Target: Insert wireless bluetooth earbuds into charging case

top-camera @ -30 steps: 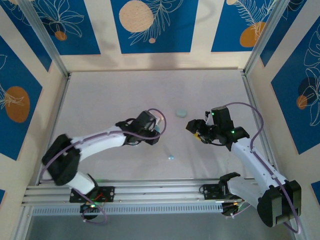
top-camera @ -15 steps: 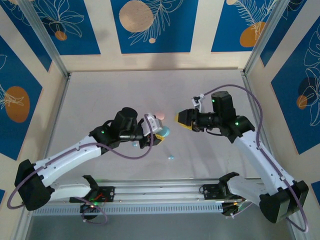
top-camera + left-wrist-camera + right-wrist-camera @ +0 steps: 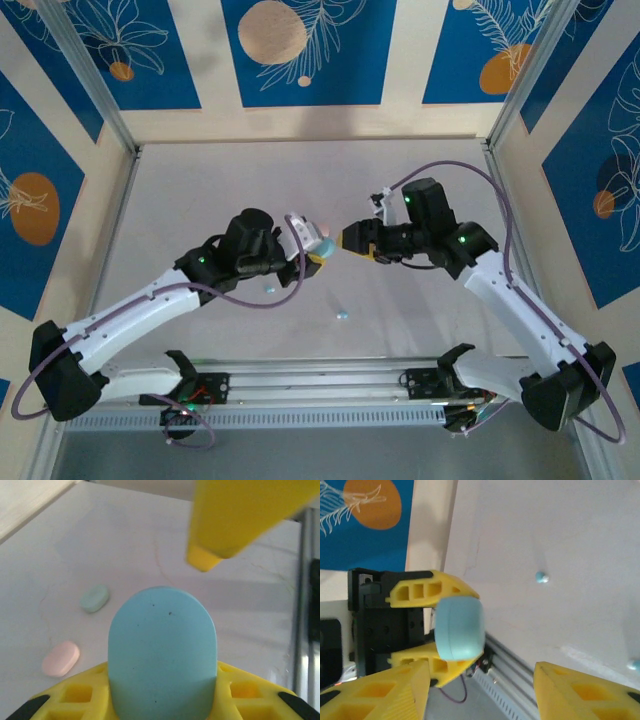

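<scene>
Left pincer (image 3: 312, 252) is clamped on the light blue case (image 3: 162, 650), held up off the tabletop (image 3: 200, 190). Right pincer (image 3: 352, 240) is spread wide, tips just beside it. Two tiny blue earbuds sit on the tabletop, closer to the near edge.

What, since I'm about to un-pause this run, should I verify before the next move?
1. Grip: left tool clamps the blue case: ok.
2. Opening: right tool is open: ok.
3. Alignment: case centred in the right tool's gap: not ok, it sits toward one finger.
4. Lid: case open for buds: not ok, it looks shut.
5. Supply: blue buds lie free on the table: ok.
6. Clutter: mint case and pink case lie out of the way: ok.
</scene>
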Motion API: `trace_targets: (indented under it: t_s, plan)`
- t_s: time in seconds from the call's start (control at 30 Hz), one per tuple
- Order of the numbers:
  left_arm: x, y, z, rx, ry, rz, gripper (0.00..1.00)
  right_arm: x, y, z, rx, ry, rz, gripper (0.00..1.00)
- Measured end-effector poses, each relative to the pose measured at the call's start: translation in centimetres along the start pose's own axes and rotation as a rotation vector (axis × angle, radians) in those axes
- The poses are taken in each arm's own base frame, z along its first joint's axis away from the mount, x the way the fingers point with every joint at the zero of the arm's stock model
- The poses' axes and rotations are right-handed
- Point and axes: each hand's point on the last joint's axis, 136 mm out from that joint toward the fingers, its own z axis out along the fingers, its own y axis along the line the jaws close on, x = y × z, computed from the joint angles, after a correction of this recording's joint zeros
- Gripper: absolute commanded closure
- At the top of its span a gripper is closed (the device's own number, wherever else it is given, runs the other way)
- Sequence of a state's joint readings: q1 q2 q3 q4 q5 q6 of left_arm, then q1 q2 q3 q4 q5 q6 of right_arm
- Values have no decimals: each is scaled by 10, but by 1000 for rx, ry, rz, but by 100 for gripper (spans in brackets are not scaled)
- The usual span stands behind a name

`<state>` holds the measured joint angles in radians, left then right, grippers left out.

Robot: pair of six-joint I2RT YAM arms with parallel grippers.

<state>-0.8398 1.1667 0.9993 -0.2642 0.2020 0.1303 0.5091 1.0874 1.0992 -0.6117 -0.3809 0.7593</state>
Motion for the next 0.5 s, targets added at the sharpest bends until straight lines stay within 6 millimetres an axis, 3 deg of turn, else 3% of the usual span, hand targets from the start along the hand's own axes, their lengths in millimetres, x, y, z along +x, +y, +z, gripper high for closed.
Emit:
trace_targets:
  t_s: [0.2, 0.3, 0.5]
  plan:
    - [-17, 22, 5, -103, -51, -309, 78, -8, -5, -9, -8, -159, -53, 42]
    - [-18, 35, 5, -170, -82, -548, 77, -10, -10, -1, 3, -214, -98, 42]
    - [-25, 51, 1, -223, -190, -1004, 79, 8, -22, 26, 27, -313, -301, 42]
